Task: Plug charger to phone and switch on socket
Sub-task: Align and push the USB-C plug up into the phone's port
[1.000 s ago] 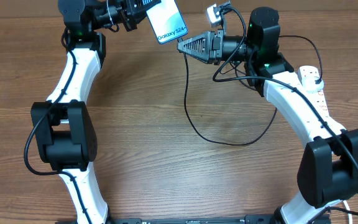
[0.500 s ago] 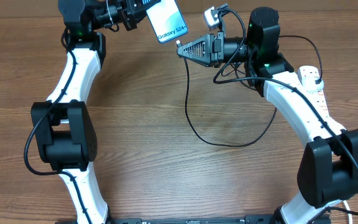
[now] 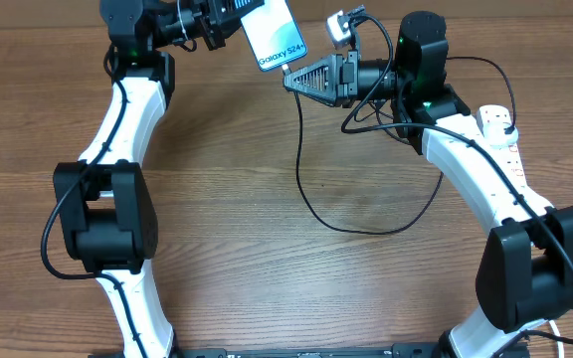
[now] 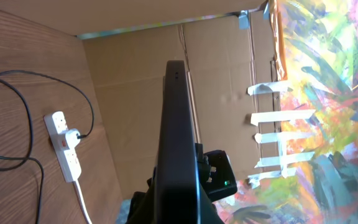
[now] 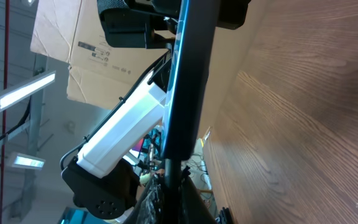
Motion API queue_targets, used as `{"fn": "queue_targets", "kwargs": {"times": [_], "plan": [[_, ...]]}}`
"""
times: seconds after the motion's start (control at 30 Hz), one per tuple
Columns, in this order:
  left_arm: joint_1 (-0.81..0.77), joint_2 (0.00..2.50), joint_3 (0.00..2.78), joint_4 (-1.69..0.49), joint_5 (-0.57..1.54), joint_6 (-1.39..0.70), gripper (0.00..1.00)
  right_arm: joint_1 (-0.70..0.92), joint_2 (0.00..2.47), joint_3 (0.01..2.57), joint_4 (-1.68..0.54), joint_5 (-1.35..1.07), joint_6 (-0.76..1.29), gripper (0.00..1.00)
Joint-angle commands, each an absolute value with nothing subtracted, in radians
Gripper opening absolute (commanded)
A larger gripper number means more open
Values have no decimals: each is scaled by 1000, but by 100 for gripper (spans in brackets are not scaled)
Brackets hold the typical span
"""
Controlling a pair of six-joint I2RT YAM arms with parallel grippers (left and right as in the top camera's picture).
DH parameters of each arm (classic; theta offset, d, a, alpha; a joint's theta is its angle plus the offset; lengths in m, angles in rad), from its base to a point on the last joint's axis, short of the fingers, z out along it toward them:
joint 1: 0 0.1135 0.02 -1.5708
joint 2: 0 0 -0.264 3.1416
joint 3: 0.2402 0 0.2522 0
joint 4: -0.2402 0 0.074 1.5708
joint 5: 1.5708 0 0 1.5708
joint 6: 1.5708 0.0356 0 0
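The phone (image 3: pixel 275 36), with a bright screen reading "Galaxy S24", is held in the air at the back of the table by my left gripper (image 3: pixel 219 22), which is shut on its upper end. In the left wrist view the phone (image 4: pixel 178 143) shows edge-on. My right gripper (image 3: pixel 291 77) is shut on the charger's connector tip, which meets the phone's lower short edge. In the right wrist view the tip (image 5: pixel 171 171) touches the phone (image 5: pixel 188 74). The black charger cable (image 3: pixel 311 204) hangs down and loops over the table toward the white socket (image 3: pixel 501 134) at the right.
The socket (image 4: pixel 65 144) lies on the wooden table with a plug in it and a white cord trailing off. A cardboard wall (image 4: pixel 135 106) stands behind the table. Both arm bases sit at the front edge.
My left gripper has shifted the phone slightly to the right, toward the connector tip. My right gripper moved a little toward the front earlier and now holds still.
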State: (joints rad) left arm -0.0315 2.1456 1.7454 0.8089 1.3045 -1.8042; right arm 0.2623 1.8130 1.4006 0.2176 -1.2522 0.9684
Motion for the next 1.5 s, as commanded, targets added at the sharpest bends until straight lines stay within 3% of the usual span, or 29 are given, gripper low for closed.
{"fn": "queue_targets", "kwargs": {"times": [0.0,1.47], "plan": [[-39,2138,1756,820,1309,-1783,4,263,1814,1411,223,-1243,969,4],[-86,2138,1756,820,1378,-1736,4,260,1814,1411,223,-1205,970,4]]}}
